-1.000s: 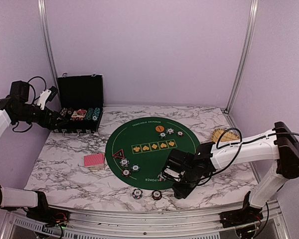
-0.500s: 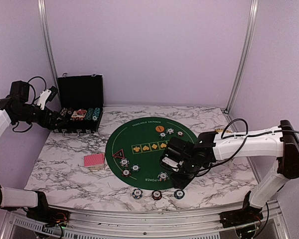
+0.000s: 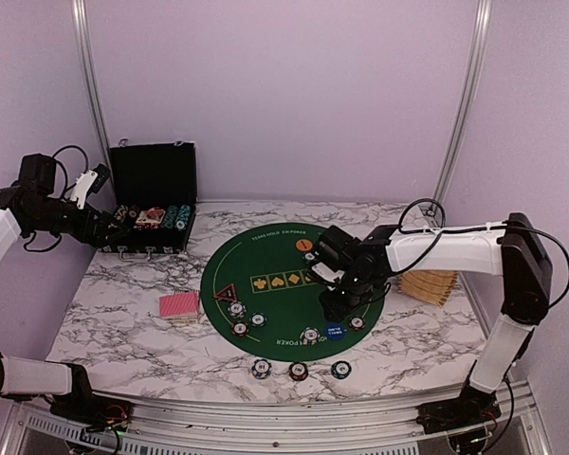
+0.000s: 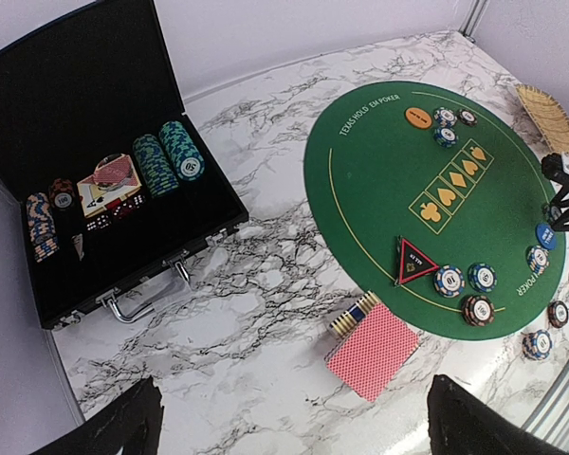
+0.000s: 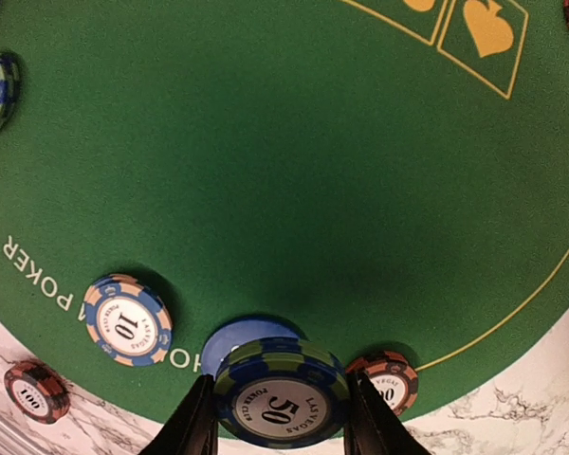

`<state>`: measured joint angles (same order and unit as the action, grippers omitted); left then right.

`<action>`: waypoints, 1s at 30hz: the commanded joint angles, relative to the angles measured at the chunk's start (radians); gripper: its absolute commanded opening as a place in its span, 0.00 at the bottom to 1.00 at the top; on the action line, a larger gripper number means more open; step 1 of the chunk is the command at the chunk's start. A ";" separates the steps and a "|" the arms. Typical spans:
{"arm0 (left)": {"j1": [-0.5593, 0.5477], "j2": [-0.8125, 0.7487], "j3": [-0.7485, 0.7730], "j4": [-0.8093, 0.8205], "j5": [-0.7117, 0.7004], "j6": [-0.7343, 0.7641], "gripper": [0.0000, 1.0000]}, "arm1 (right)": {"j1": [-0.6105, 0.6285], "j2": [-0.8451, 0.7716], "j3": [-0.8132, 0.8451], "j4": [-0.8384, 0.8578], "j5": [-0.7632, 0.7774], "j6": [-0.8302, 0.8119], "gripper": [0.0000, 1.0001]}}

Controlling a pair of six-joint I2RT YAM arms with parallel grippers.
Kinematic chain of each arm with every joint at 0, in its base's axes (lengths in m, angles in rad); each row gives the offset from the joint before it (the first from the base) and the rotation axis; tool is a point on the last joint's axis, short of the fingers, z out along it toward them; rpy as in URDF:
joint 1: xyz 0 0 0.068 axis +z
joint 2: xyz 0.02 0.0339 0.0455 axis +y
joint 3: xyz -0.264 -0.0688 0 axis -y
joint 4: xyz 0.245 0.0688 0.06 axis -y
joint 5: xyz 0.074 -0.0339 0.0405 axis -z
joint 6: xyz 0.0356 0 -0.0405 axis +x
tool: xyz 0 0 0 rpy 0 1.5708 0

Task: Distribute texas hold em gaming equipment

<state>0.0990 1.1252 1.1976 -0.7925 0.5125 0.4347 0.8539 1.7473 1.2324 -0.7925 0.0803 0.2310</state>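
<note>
Marble table, green round mat | blue button disc half hidden behind 50 chip pinched in right gripper over mat's near edge | black case open: chip stacks, cards, dice | left gripper spread wide, empty, fingers cut off by frame
</note>
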 commanded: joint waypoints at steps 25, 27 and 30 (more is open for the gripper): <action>0.002 0.004 0.032 -0.037 0.012 0.005 0.99 | -0.245 -0.063 -0.190 0.133 0.108 0.042 0.24; 0.002 0.000 0.031 -0.037 0.012 0.006 0.99 | -0.252 -0.063 -0.194 0.138 0.110 0.044 0.24; 0.002 -0.005 0.026 -0.037 0.007 0.009 0.99 | -0.262 -0.059 -0.196 0.148 0.107 0.044 0.24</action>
<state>0.0990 1.1252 1.2072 -0.7986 0.5125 0.4347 0.6086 1.7126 1.0405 -0.6781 0.1684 0.2577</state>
